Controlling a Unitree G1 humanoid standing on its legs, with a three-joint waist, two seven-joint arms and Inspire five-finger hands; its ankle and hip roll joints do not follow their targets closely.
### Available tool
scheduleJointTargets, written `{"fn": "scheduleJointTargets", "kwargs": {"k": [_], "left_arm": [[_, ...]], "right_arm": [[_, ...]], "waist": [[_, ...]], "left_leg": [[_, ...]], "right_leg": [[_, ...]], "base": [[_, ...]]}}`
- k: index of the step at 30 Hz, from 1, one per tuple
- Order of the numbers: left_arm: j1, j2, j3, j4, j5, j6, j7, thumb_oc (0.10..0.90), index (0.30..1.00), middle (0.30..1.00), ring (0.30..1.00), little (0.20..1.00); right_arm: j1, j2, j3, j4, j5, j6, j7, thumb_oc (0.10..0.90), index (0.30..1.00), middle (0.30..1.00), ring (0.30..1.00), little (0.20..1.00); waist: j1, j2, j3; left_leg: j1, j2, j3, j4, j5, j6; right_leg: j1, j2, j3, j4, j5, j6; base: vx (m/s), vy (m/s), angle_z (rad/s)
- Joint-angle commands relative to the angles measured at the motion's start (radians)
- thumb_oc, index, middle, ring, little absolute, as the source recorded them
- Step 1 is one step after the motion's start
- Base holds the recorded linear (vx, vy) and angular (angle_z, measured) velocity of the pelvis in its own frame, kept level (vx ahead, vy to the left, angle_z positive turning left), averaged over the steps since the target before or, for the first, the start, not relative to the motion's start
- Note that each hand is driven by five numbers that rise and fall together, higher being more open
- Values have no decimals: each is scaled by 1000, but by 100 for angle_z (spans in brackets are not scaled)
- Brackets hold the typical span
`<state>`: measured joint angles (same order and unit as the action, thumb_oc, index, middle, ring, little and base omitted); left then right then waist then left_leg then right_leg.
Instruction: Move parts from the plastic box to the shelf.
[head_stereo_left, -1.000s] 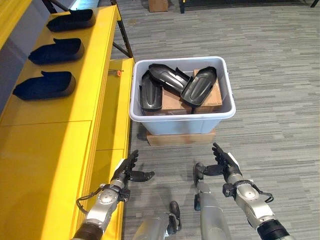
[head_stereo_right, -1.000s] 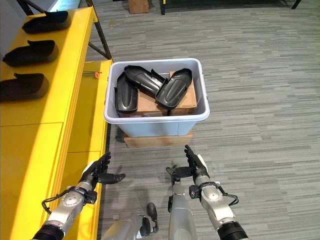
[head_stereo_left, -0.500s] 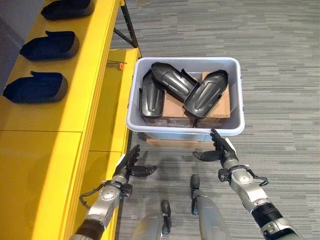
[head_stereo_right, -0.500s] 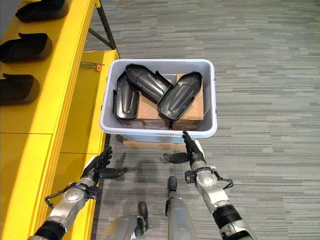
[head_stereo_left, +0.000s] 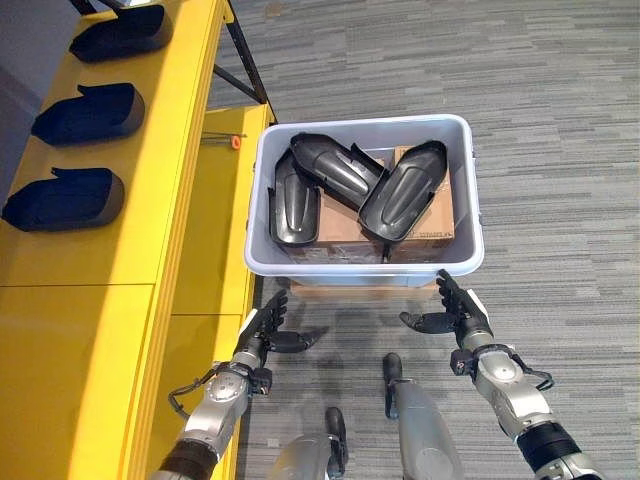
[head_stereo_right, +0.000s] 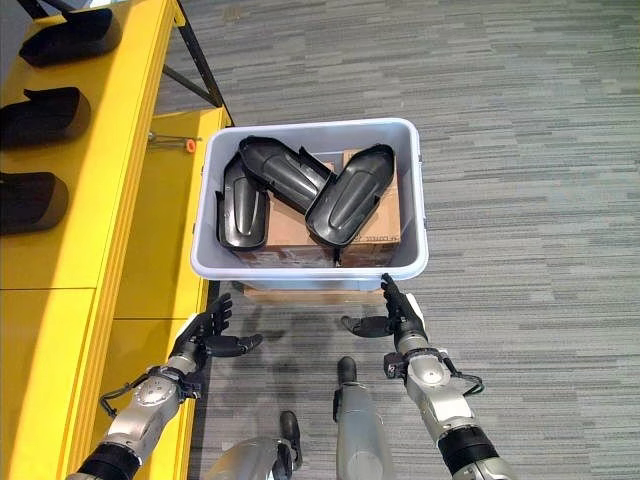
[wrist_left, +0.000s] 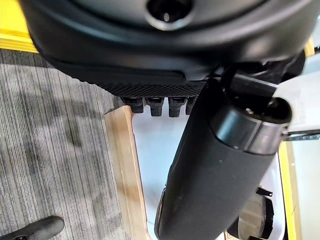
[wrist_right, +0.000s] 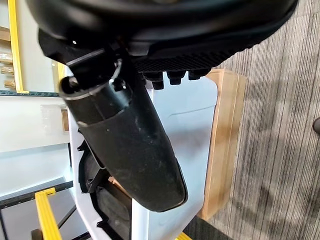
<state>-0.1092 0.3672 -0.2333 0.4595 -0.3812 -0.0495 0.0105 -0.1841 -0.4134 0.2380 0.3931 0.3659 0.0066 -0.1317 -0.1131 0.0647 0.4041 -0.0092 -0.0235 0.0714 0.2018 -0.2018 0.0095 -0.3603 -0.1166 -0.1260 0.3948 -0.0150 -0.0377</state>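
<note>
Parts (head_stereo_left: 403, 192) lie in the box (head_stereo_left: 465, 258) on cardboard, with three more on the shelf (head_stereo_left: 170, 130) to my left. I see both hands, left (head_stereo_left: 262, 328) and right (head_stereo_left: 455, 315), spread empty just short of the box.

No readable text, numbers or signs. A small printed label sits on the cardboard box (head_stereo_left: 432, 222) inside the plastic box (head_stereo_left: 366, 266), too small to make out.

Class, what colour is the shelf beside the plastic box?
Bright yellow shelf, clearest in the left eye view.
</note>
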Motion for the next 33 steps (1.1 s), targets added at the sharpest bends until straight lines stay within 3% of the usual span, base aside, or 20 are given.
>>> {"fn": "scheduleJointTargets", "kwargs": {"k": [1,4,9,19,23,25,26,27,28,29,32,33], "left_arm": [[60,-7,38,-92,3,-75,0,900,1000,1000,1000,1000],[76,-7,45,-99,7,-83,5,900,1000,1000,1000,1000],[86,-17,57,-106,0,-103,31,900,1000,1000,1000,1000],[117,-55,81,-72,-30,-152,61,900,1000,1000,1000,1000],[112,-62,123,-52,-19,-205,96,900,1000,1000,1000,1000],[96,-61,130,-58,-20,-214,97,900,1000,1000,1000,1000],[90,-59,131,-57,-15,-221,100,900,1000,1000,1000,1000],[90,-59,131,-57,-15,-221,100,900,1000,1000,1000,1000],[77,-60,127,-61,-3,-235,129,900,1000,1000,1000,1000],[77,-60,127,-62,-1,-237,135,900,1000,1000,1000,1000],[81,-57,127,-81,24,-270,186,900,1000,1000,1000,1000],[84,-55,132,-83,12,-289,215,900,1000,1000,1000,1000]], "right_arm": [[7,12,-30,-111,-3,-120,-2,900,1000,1000,1000,1000],[19,15,-35,-130,-12,-137,-4,900,1000,1000,1000,1000],[34,26,-40,-165,-23,-190,-95,900,1000,1000,1000,1000],[61,-13,-47,-353,-209,-428,-169,900,1000,1000,1000,1000],[68,-41,-43,-488,-179,-455,-161,900,1000,1000,1000,1000],[80,-48,-47,-533,-192,-467,-168,900,1000,1000,1000,1000],[83,-52,-50,-544,-193,-477,-167,900,1000,1000,1000,1000],[83,-52,-50,-544,-193,-477,-167,900,1000,1000,1000,1000],[79,-49,-48,-550,-182,-509,-170,900,1000,1000,1000,1000],[77,-48,-47,-549,-181,-514,-169,900,1000,1000,1000,1000],[36,-36,-29,-566,-188,-494,-191,900,1000,1000,1000,1000],[10,-33,-14,-560,-207,-484,-201,900,1000,1000,1000,1000]], "waist": [[3,23,-100],[1,26,-107],[-2,31,-115],[-16,52,-133],[-32,63,-150],[-45,70,-147],[-48,70,-147],[-48,70,-147],[-37,62,-145],[-33,62,-145],[-3,60,-138],[11,62,-139]], "left_leg": [[92,33,42,3,-77,43],[108,38,41,-7,-69,40],[117,45,48,-7,-57,34],[122,61,51,9,-9,11],[105,67,99,154,63,-19],[75,96,137,270,103,-50],[70,90,148,277,89,-46],[70,90,148,277,89,-46],[0,48,145,261,92,-19],[-7,40,141,251,89,-14],[-49,9,139,97,70,13],[-73,20,132,12,105,1]], "right_leg": [[-48,-30,26,36,-52,72],[-39,-32,25,27,-52,73],[-28,-39,21,29,-61,73],[30,-33,20,5,-99,59],[86,-12,-8,-39,-134,20],[132,0,-29,-61,-169,2],[145,5,-37,-75,-169,0],[145,5,-37,-75,-169,0],[171,18,-37,-127,-135,-7],[176,21,-35,-134,-131,-6],[206,30,-30,-154,-127,5],[232,33,-25,-172,-135,9]], "base": [[44,-19,7],[42,-27,5],[19,-9,6],[9,-39,2],[11,-222,12],[28,-174,32],[-15,-98,42],[-67,-151,42],[-59,-120,33],[-58,-128,33],[25,18,-4],[70,71,-16]]}}
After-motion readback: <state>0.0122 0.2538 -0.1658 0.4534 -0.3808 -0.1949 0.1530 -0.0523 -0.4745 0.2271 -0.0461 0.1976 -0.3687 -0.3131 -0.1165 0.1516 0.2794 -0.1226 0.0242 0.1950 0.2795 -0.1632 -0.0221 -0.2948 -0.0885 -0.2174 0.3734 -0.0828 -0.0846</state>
